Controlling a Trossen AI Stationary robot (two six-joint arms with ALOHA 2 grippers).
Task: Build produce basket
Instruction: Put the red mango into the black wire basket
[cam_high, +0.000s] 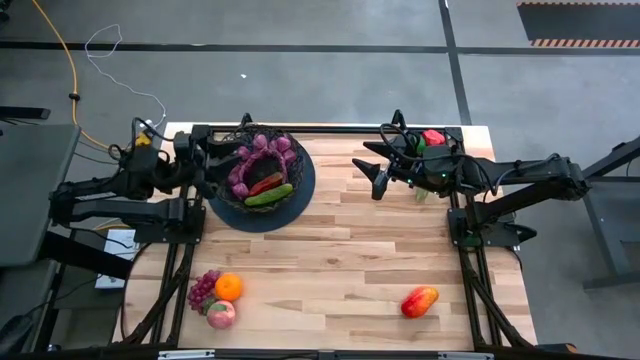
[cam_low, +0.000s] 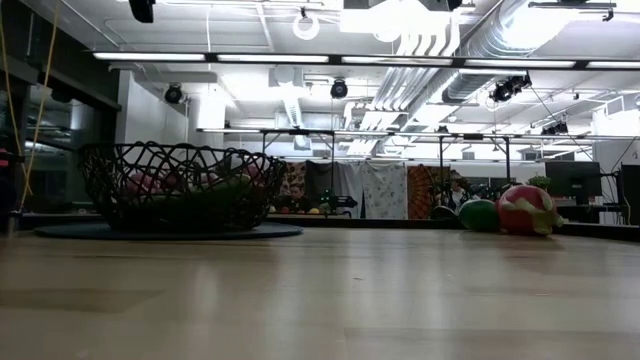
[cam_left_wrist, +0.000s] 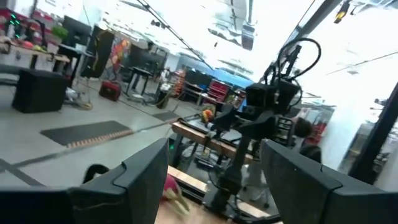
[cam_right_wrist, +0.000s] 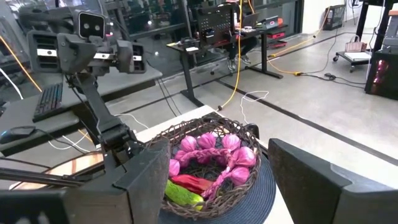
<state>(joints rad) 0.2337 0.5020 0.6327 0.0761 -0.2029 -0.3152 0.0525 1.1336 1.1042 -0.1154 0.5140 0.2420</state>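
Produce nearest you on the table (cam_high: 330, 250) sits in two groups. At the front left corner you see a purple grape bunch (cam_high: 203, 290), an orange (cam_high: 229, 287) and a pink peach (cam_high: 222, 314), all touching or just beside one another. At the front right, well apart from them, lies a red-orange mango (cam_high: 419, 301).

Farther back on the left, you find the basket (cam_high: 262, 170) on its dark round base (cam_high: 290, 212). It holds pink-purple radishes (cam_right_wrist: 214, 152), a red pepper (cam_right_wrist: 190, 182) and a green cucumber (cam_right_wrist: 182, 195).

Note the left tool (cam_high: 228, 160) at the basket's left rim, raised off the table, its fingers (cam_left_wrist: 143, 177) spread and released, grasping nothing.

Note the right tool (cam_high: 369, 165) at the back right, also off the table, its fingers (cam_right_wrist: 146, 171) spread and holding nothing. Behind its wrist, at the far right edge, rest a red item (cam_high: 433, 137) and a green one (cam_low: 479, 215).
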